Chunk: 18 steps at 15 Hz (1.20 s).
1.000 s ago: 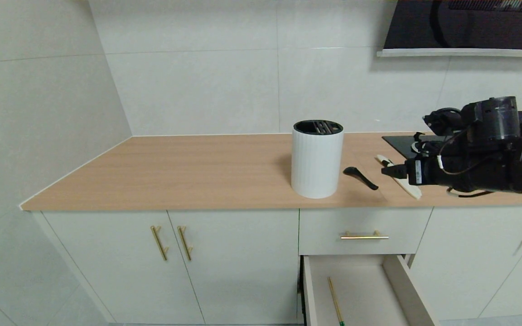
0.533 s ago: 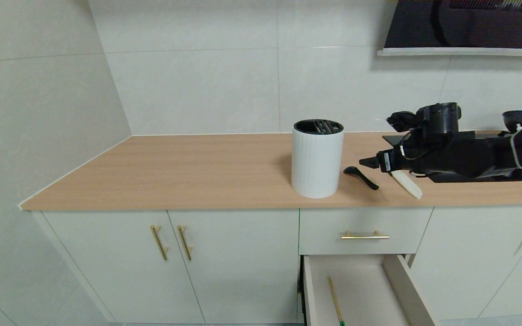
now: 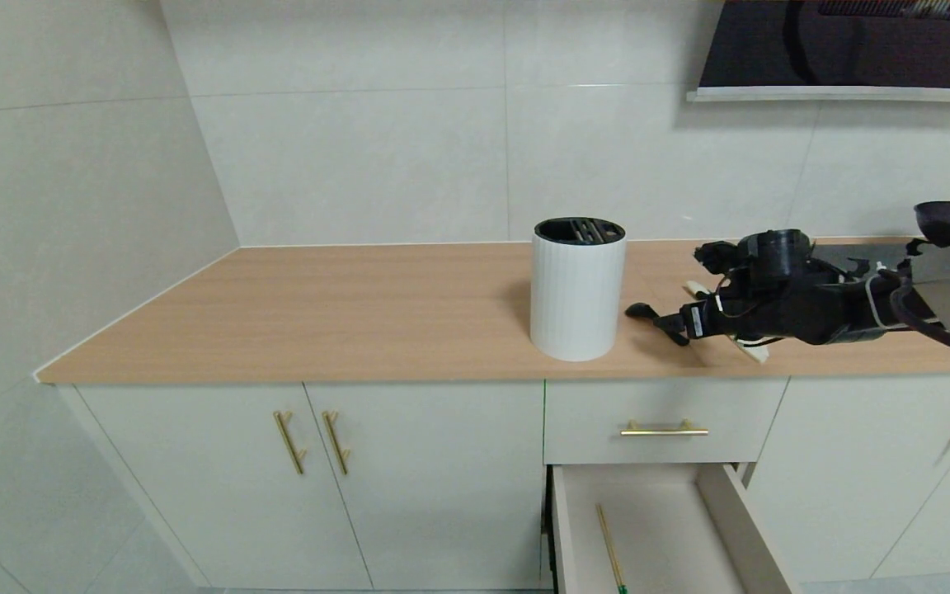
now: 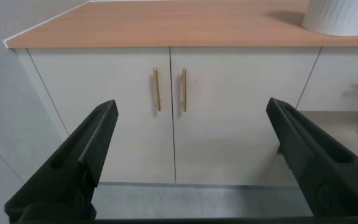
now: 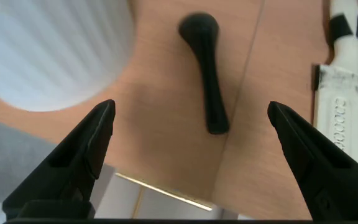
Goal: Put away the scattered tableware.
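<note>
Right tool (image 5: 190, 109) (spread wide) over spoon (image 5: 207, 84).

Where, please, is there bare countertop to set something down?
Bare: the light wooden countertop from the left wall to the white ribbed cylindrical holder. Crowded: right of the holder, with the black spoon, white flat utensil and right gripper.

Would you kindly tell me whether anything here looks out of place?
A black spoon and a white utensil lie loose on the countertop beside the white holder, not in it. The lower drawer stands open.
</note>
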Motion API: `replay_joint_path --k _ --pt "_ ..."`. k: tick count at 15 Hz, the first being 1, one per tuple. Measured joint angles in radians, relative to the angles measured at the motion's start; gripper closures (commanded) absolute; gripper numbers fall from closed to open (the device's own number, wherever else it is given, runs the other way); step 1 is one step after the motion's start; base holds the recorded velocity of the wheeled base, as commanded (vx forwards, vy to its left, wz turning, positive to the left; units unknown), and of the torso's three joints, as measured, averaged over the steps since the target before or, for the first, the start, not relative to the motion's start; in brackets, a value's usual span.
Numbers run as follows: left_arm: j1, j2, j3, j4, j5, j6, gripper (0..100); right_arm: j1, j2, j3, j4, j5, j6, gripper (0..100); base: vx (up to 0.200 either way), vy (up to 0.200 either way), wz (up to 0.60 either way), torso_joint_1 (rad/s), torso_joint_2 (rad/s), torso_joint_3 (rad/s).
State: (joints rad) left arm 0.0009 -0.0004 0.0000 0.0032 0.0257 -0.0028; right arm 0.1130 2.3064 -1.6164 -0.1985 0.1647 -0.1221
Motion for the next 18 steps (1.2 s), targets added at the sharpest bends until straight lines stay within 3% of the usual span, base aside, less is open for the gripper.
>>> replay_joint_path --k 11,12,18 --pt "0.000 0.000 0.000 0.000 0.000 0.000 0 -0.021 0.193 -0.128 -0.071 -0.004 0.001 0 0.000 0.000 0.00 0.000 0.00 0.000" --pt "0.000 0.000 0.000 0.000 0.000 0.000 0 -0.021 0.199 -0.132 -0.072 -0.005 0.002 100 0.000 0.000 0.00 0.000 0.00 0.000" --pt "0.000 0.000 0.000 0.000 0.000 0.000 0 -0.021 0.216 -0.150 -0.070 -0.007 0.006 100 0.000 0.000 0.00 0.000 0.00 0.000"
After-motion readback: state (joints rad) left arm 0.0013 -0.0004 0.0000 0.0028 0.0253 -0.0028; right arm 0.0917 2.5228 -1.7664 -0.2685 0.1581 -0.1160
